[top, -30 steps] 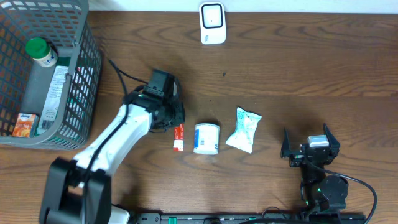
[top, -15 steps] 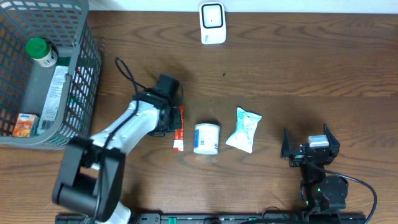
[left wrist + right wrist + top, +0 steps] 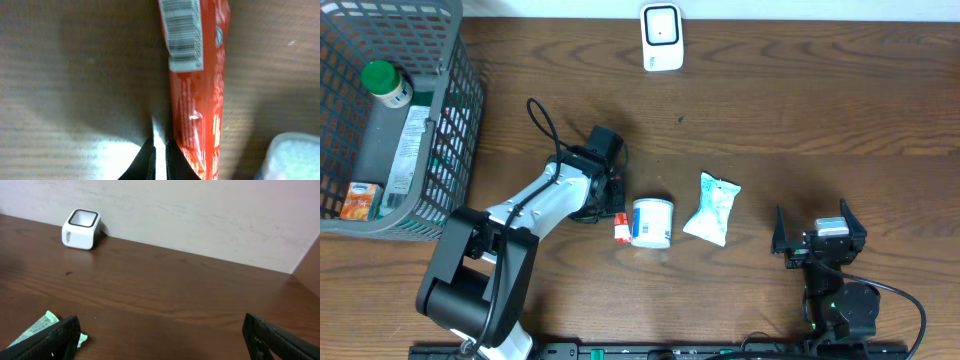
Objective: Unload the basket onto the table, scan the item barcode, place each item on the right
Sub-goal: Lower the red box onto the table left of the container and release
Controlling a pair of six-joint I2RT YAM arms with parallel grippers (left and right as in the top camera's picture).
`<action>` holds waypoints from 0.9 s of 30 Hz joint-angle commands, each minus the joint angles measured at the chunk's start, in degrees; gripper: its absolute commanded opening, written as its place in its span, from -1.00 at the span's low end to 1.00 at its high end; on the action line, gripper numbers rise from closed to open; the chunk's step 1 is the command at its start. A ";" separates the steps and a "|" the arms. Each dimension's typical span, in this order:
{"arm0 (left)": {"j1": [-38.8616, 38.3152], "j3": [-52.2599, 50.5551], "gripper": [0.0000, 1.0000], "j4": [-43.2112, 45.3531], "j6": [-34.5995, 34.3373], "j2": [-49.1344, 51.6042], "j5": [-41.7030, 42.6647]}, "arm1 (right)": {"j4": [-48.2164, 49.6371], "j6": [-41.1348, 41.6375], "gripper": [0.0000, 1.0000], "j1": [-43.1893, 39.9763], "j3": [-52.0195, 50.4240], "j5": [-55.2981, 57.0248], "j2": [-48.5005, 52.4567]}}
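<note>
Left gripper [image 3: 160,157] shifted right; red tube [image 3: 197,90] nudged toward white tub [image 3: 652,222]. Jaws clenched empty beside tube; right gripper [image 3: 815,232] left splayed. Risk: tube shoved onward, never grasped.

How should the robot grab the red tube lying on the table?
Probably pinch the red tube across its narrow width, about mid-length, coming straight down, because it lies flat and long. That keeps the fingers off the barcode at one end and clear of the white tub near the other.

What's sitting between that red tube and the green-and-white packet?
A white tub lies there, right beside the red tube, with a small gap to the packet; the overhead view shows it.
</note>
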 commanded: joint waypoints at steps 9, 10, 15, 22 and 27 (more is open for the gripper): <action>-0.07 -0.46 -0.84 4.17 1.73 0.50 -1.40 | -0.22 -0.59 0.99 -0.28 -0.04 0.55 -0.09; -0.07 -0.46 -0.84 4.44 2.12 0.50 -1.40 | -0.22 -0.59 0.99 -0.28 -0.07 0.55 -0.09; -0.07 -0.44 -0.84 5.42 2.27 0.50 -1.14 | -0.22 -0.59 0.98 -0.28 -0.04 0.55 -0.09; 0.09 -0.24 -0.83 5.49 3.82 0.37 -1.18 | -0.22 -0.59 0.98 -0.28 -0.04 0.55 -0.09; 2.23 2.56 -0.83 1.88 4.26 -3.28 -1.18 | -0.22 -0.59 0.99 -0.28 -0.07 0.55 -0.09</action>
